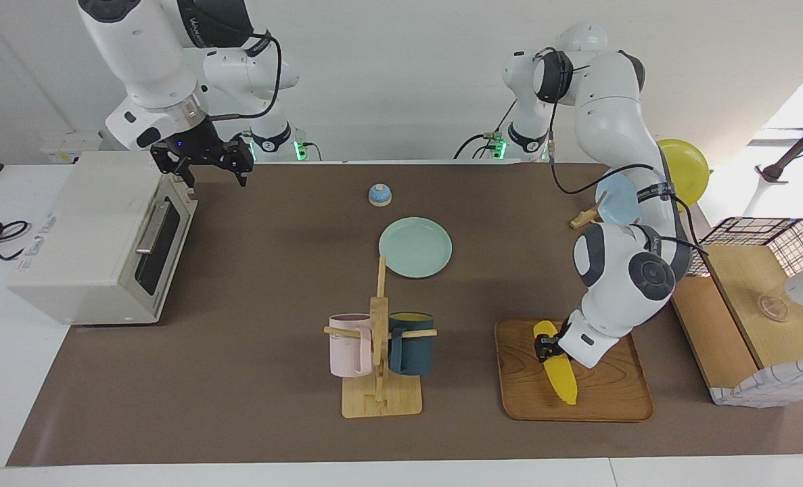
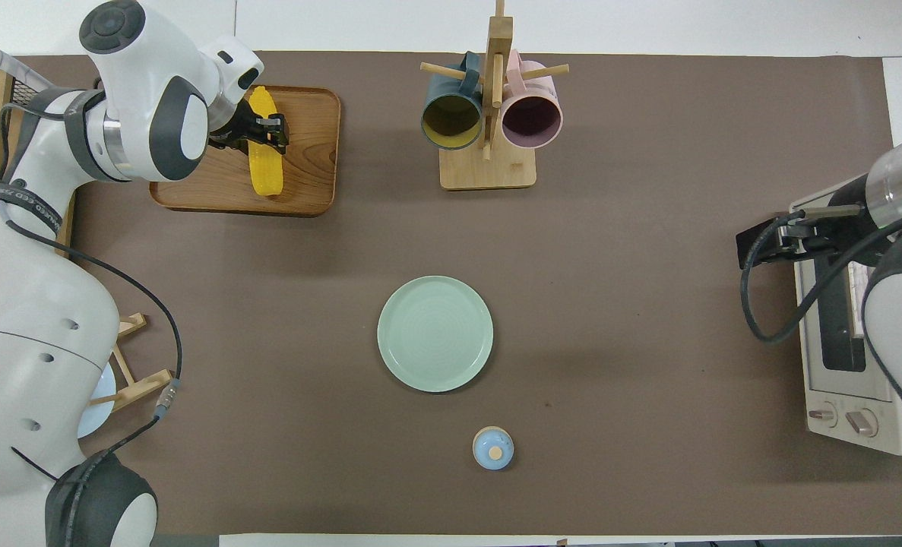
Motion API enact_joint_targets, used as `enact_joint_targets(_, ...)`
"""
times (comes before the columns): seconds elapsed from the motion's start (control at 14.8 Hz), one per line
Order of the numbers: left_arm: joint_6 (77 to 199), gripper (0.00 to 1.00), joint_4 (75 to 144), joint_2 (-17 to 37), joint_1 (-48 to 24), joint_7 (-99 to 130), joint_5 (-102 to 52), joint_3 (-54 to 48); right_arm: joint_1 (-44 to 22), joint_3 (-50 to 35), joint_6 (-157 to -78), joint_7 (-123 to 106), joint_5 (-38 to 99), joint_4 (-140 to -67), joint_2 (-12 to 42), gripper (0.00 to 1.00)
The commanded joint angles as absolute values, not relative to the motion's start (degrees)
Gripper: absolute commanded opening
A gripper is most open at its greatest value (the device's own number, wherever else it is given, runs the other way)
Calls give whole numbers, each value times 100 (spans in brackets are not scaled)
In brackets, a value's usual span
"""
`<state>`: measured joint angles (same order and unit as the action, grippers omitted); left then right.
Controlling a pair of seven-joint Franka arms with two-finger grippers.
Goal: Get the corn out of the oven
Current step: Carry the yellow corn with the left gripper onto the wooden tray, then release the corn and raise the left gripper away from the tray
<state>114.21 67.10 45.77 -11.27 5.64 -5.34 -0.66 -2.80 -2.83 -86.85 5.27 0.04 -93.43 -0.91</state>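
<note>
**Corn lies on the tray with the left arm's jaws across it**

While the oven sits at the left edge of the facing view with its glass door shut, the corn is nowhere near it: it lies on the wooden tray at the lower right of that view, which is the upper left of the overhead view. So the corn already looks to be out of the oven, and what remains, as I judge it, is only to let go and draw back.

The left gripper is down at the tray, its jaws set across the cob near its upper third as the overhead view shows it, one dark finger on each side of the yellow. They look closed on the corn, though whether the cob rests fully on the wood or is a shade above it I cannot tell. The cob's long axis runs almost straight up and down in the overhead view, its tip toward the top edge of the tray and its blunt end pointing down the frame; the jaws cross that axis nearly square.

The right gripper hangs at the upper left of the facing view, over the oven's top front corner, with its jaws spread and holding nothing. It waits, well apart from the corn. A green plate lies mid-desk, and a mug rack stands between oven and tray
</note>
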Motion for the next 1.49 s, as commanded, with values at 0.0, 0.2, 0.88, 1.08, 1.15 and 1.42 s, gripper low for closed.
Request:
enact_joint_targets(0.0, 11426, 0, 6486, 4729, -1099, 475, -255, -105, -334, -193, -8569, 563, 114, -9176, 61, 100)
enact_joint_targets(0.2, 11434, 10, 6495, 4720, -1099, 309, -220, -97, -334, -185, -8587, 563, 97, -9176, 62, 100)
enact_joint_targets(0.88, 10627, 100, 6836, 3466, -879, 334, -439, -62, 79, -167, -8692, 545, 44, -9141, 53, 100)
enact_joint_targets(1.08, 10206, 100, 7452, 2560, -835, 369, -396, 26, 97, -167, -8727, 554, 132, -9141, 61, 100)
enact_joint_targets(1.15, 9969, 100, 7558, 2305, -835, 378, -387, 70, 97, -167, -8736, 554, 132, -9141, 62, 100)
enact_joint_targets(1.42, 8958, 100, 7786, 1435, -809, 369, -378, 149, 97, -167, -8886, 536, 123, -9141, 62, 100)
